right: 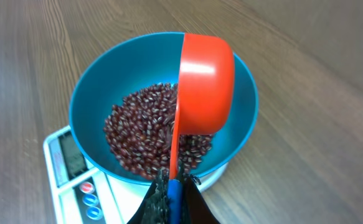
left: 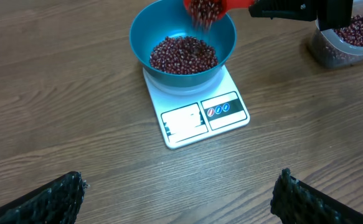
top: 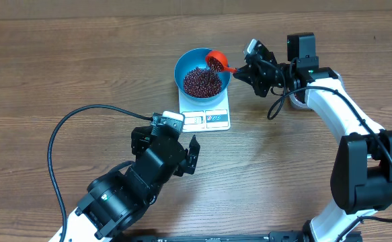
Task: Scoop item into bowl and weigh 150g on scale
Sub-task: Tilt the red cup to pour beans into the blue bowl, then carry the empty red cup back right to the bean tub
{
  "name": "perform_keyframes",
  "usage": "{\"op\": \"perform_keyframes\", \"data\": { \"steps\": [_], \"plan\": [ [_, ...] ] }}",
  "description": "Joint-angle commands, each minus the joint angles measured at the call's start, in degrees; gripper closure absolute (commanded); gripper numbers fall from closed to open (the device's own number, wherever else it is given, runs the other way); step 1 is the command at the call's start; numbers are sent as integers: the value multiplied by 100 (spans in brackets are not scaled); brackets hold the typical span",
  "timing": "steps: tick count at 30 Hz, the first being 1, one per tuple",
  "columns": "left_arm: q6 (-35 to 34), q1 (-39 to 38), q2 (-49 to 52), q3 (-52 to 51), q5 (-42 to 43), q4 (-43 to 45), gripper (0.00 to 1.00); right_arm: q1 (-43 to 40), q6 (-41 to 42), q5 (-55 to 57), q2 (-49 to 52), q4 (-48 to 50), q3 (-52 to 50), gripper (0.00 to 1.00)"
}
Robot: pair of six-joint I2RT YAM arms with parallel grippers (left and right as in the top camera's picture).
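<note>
- Right claw (top: 240, 70): clamped on scoop (top: 216, 60) handle.
- Handle axis runs from claw straight toward bowl (top: 182, 62). Scoop tipped over claw-side rim, beans (top: 202, 82) spilling in.
- Bowl sits on scale (top: 206, 119), bean heap inside.
- Left claw (left: 178, 208): spread wide, empty, facing scale front. Right arm nearer.
- Scale readout illegible.
- Tub (left: 346, 37) cut off at left wrist view edge, hidden overhead.

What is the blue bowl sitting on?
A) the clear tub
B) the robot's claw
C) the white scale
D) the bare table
C: the blue bowl, with the beans in it, rests on top of the white scale.
</note>
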Motion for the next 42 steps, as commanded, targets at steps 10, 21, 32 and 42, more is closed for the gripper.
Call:
{"op": "perform_keyframes", "data": {
  "steps": [10,21,32,42],
  "plan": [
    [-81,31,9,-46,2,28,0,4,-953,96,-356,35,81,96],
    [-81,31,9,-46,4,28,0,4,-1408,94,-719,42,98,96],
    [-81,31,9,-46,4,26,0,-2,-192,79,-892,-258,101,96],
    [-81,31,9,-46,7,28,0,-260,2249,367,-1930,-817,101,96]
  ]
}}
